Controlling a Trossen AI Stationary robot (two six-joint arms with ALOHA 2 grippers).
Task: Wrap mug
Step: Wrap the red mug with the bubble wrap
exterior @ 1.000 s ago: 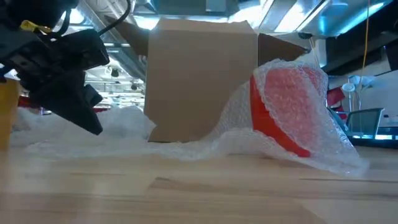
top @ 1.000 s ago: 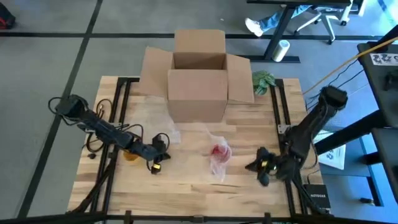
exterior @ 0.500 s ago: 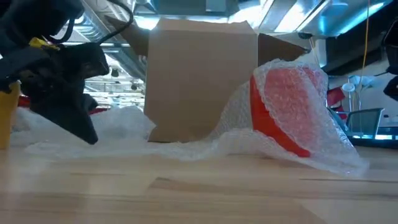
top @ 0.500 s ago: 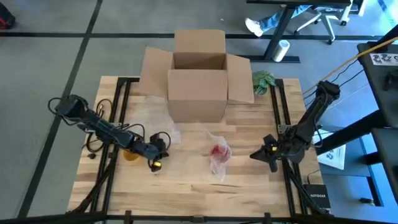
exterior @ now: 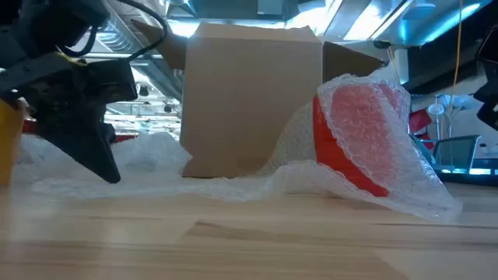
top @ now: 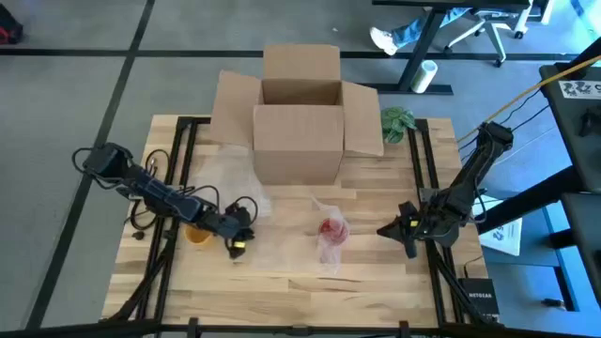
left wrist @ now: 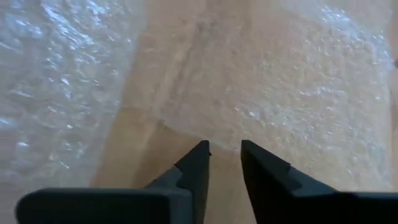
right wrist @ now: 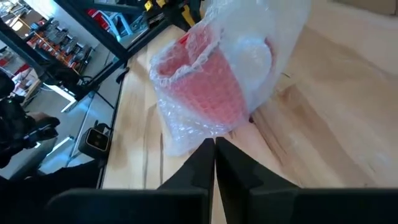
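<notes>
Lying on the counter:
Mug: red, swathed in bubble wrap, mid-counter, in front of the cardboard box.
Right end effector: just right of the mug, fingers pressed together, gripping nothing.
Left end effector: low over the loose wrap left of the mug, fingers slightly parted, empty, beside a yellow cup.

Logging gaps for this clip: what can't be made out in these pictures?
- Mug: its handle, hidden by bubble wrap in every view.
- Box: its inside is dark from above; the low view shows only outer walls.
- Yellow object: cut off by the low view's edge, behind the left gripper.
- Right gripper: only the fingertips show in its wrist view.
</notes>
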